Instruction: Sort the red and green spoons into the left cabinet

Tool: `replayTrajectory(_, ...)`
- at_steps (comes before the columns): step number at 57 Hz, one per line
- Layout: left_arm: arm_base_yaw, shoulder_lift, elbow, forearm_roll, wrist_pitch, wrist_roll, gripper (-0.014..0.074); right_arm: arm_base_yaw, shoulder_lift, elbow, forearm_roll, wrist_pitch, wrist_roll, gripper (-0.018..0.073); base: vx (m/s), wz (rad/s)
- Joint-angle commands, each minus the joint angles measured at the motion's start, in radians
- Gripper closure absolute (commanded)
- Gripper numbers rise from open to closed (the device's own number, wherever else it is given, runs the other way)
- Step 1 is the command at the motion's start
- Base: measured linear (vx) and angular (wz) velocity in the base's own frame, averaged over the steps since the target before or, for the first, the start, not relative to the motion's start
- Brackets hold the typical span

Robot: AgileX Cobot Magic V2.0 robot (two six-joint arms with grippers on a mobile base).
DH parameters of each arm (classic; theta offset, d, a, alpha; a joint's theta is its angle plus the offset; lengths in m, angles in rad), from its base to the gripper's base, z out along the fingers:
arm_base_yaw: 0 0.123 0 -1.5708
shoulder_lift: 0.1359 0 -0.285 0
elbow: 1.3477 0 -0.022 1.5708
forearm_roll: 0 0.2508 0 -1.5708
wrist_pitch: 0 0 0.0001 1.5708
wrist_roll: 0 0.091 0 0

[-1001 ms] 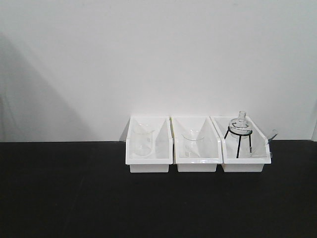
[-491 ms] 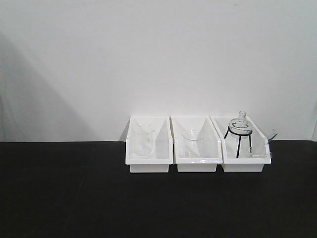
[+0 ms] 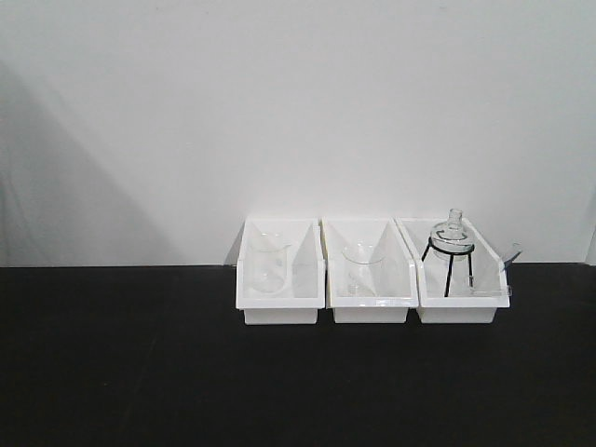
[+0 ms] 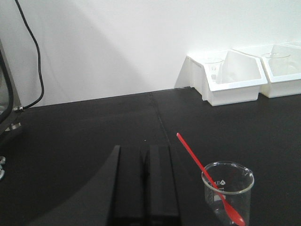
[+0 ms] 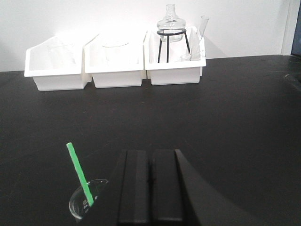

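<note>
1. The left end effector [image 4: 143, 176] is closed and empty.
2. The red spoon [image 4: 197, 160] stands bowl-down in a glass beaker [image 4: 230, 186] on the black counter [image 4: 94, 122], just beside that end effector.
3. The right end effector [image 5: 150, 181] is also closed and empty. The green spoon [image 5: 79, 174] leans in a second beaker [image 5: 81, 203] beside it.

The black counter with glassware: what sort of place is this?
Most likely a chemistry lab: a black benchtop, a glass beaker, and a round flask on a wire stand in a white bin.
</note>
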Motion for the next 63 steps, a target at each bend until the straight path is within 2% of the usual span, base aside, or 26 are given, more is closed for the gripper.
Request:
replayTrajectory(1,0.0,-0.018,0.016,-0.002,-0.112,-0.004,0.0597,-0.003,-0.006,0.006,0.003,-0.123,0.001,0.0562,0.0,0.0)
replayTrajectory(14,0.0,-0.018,-0.008,-0.037,-0.166,-0.037,0.0597,-0.003,-0.006,-0.018,0.003,-0.278,0.001,0.0562,0.0,0.0)
replayTrajectory(26,0.0,0.011,-0.161,-0.033,-0.13,-0.027,0.0597,-0.003,0.037,-0.196,-0.005,-0.214,-0.011,0.0562,0.0,0.0)
replayTrajectory(36,0.0,0.221,-0.349,-0.029,-0.084,-0.027,0.0597,-0.003,0.236,-0.412,-0.004,-0.112,-0.075,0.0562,0.0,0.0)
replayTrajectory(44,0.0,0.441,-0.477,-0.029,-0.023,-0.027,0.0597,-0.003,0.45,-0.546,0.003,-0.071,-0.075,0.0562,0.0,0.0)
replayTrajectory(51,0.0,0.609,-0.555,-0.029,-0.014,-0.027,0.0597,-0.003,0.588,-0.608,0.004,-0.068,-0.075,0.0562,0.0,0.0)
replayTrajectory(63,0.0,0.754,-0.585,-0.03,-0.042,-0.027,0.0596,-0.003,0.726,-0.619,0.012,-0.069,-0.072,0.0559,0.0,0.0)
